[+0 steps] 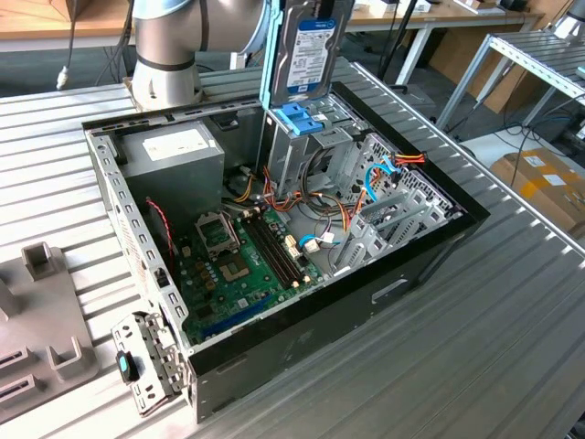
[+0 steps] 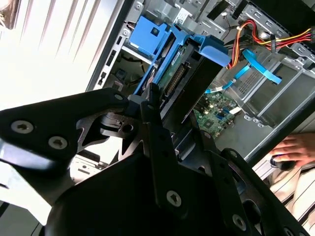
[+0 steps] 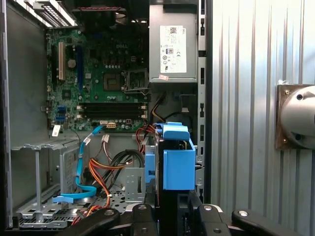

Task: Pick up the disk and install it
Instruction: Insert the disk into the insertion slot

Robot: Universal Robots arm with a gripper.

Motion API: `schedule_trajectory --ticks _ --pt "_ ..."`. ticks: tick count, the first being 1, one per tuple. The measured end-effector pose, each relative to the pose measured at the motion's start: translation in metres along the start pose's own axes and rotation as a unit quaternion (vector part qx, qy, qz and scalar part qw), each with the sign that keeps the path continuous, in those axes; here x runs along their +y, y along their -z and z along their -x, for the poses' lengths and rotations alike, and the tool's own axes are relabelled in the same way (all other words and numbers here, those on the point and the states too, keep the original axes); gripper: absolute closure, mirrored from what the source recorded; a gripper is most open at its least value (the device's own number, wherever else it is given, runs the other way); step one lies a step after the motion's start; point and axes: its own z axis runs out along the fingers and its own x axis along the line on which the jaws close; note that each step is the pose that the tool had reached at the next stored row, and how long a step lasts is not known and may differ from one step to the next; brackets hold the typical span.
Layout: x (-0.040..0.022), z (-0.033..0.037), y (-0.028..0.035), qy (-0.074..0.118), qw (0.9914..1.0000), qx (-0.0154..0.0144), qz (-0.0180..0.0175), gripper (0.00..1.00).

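The disk (image 1: 311, 50) hangs upright over the open computer case (image 1: 430, 265), label facing the exterior view, with a blue rail along its edge. Its lower end sits just above the blue latch (image 1: 300, 117) of the metal drive cage. In the second wrist view my gripper (image 2: 177, 118) is shut on the disk (image 2: 189, 81), with black fingers (image 2: 152, 105) on both sides and the blue rail tabs pointing into the case. The first wrist view looks down along the disk (image 3: 168, 201), held in my gripper (image 3: 172, 216) over the cage.
Inside the case lie a grey power-supply box (image 1: 174, 151), the green motherboard (image 1: 247, 256) and loose orange and blue cables (image 1: 384, 169). A grey fixture (image 1: 37, 302) and a metal bracket (image 1: 146, 361) sit at the exterior view's left. A person's hand (image 2: 295, 147) rests beside the case.
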Motion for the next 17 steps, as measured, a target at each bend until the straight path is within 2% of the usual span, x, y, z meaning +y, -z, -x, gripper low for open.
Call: schedule_trajectory --ticks 4,8,11,14,17 --pt "-0.0086 0.0000 -0.0002 0.000 1.00000 0.0000 0.0000 0.65" --pt "-0.0204 0.0001 -0.0006 0.000 1.00000 0.0000 0.0000 0.65" --pt "-0.0335 0.0001 -0.0010 0.000 1.00000 0.0000 0.0000 0.65" --pt "-0.0386 0.0002 -0.0012 0.000 1.00000 -0.0001 0.0000 0.65" --pt "-0.0394 0.0001 -0.0011 0.000 1.00000 0.0000 0.0000 0.65"
